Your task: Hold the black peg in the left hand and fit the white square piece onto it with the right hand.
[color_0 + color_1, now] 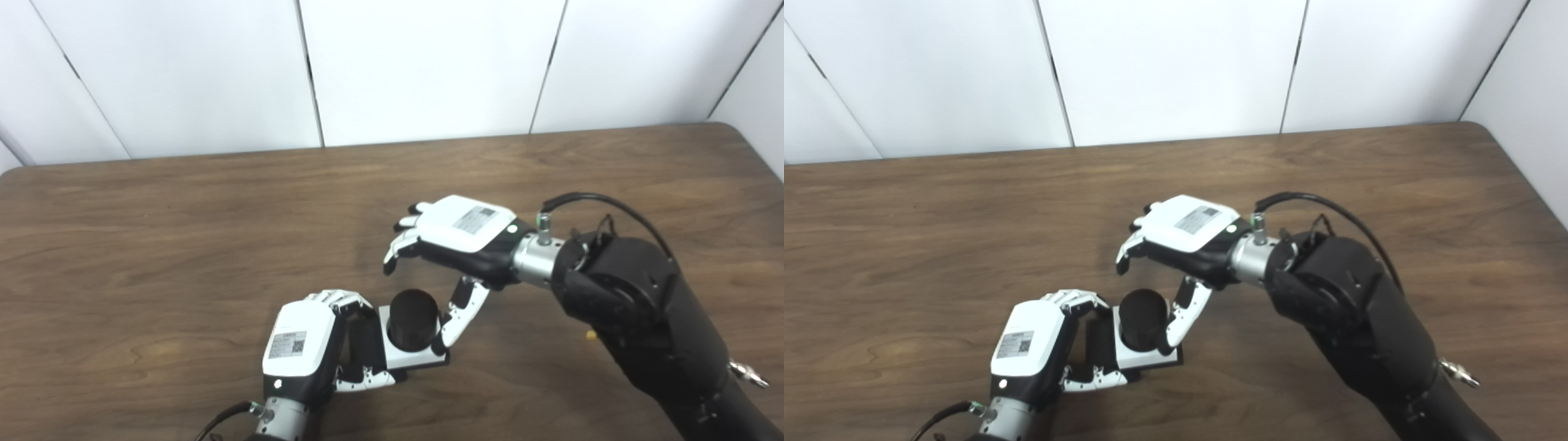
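The black peg (411, 318) is a short round cylinder standing upright on a dark base. The white square piece (409, 360) sits around the peg's foot, low on it. My left hand (306, 349) is at the front of the table, shut on the base at the peg's left side. It also shows in the right eye view (1032, 349). My right hand (459, 236) hovers just behind and right of the peg, with its fingers spread and curled over nothing. Its thumb (458, 318) points down against the right edge of the peg and the white piece.
The brown wooden table (184, 245) ends at a white panelled wall (429, 67) behind. The table's right corner (744, 131) is rounded. A tiny yellow speck (590, 335) lies on the table under my right forearm (637, 306).
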